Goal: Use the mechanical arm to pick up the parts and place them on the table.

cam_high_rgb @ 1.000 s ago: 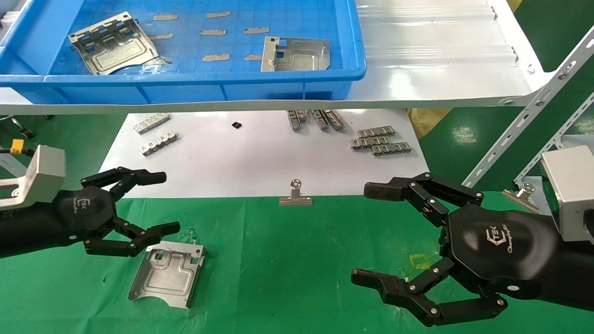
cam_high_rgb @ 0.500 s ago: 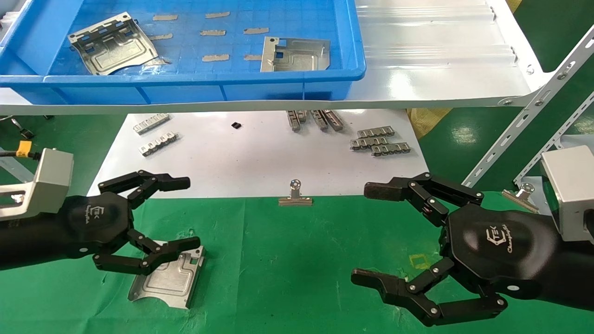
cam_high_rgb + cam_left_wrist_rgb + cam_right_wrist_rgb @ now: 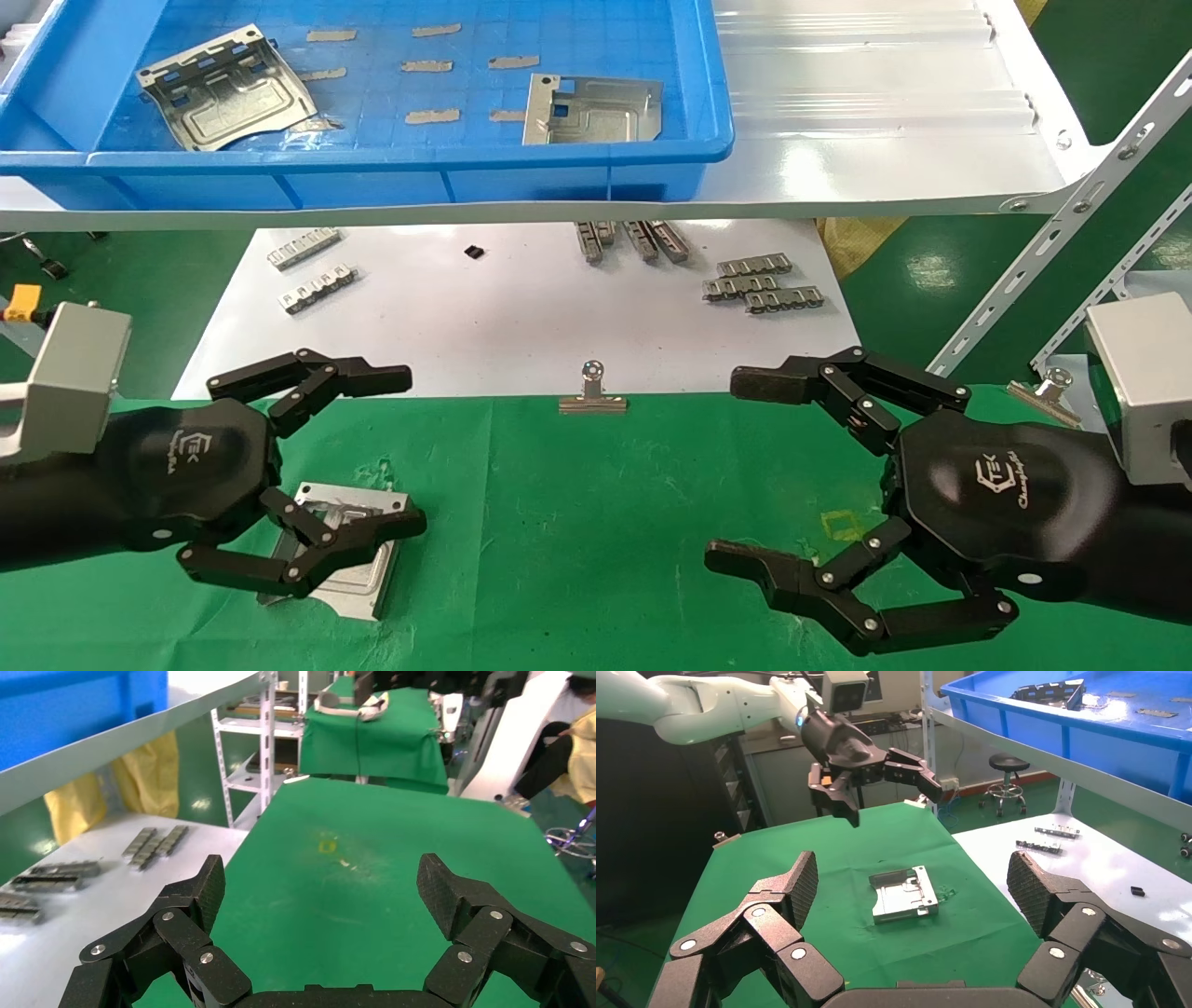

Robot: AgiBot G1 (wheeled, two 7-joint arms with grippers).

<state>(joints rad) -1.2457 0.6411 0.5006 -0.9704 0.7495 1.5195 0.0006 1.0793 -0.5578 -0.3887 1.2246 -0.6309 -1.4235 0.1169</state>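
One silvery part (image 3: 361,580) lies flat on the green cloth table (image 3: 577,522); it also shows in the right wrist view (image 3: 904,894). My left gripper (image 3: 415,450) is open and empty. It hovers well above that part, as the right wrist view (image 3: 877,776) shows, and hides part of it in the head view. The left wrist view (image 3: 323,885) shows only green cloth between its fingers. My right gripper (image 3: 726,471) is open and empty over the table's right side. Two more parts (image 3: 223,89) (image 3: 596,110) lie in the blue bin (image 3: 372,158).
The bin stands on a glossy white shelf (image 3: 885,140) overhanging the back. Under it a white sheet (image 3: 521,317) holds small grey slotted strips (image 3: 764,284). A binder clip (image 3: 593,391) sits at the cloth's edge. A yellow square outline (image 3: 843,524) and a rack strut (image 3: 1052,242) are at right.
My left gripper has moved to the right, open all the while, and now overlaps the part on the cloth in the head view. The part and the right arm have not moved.
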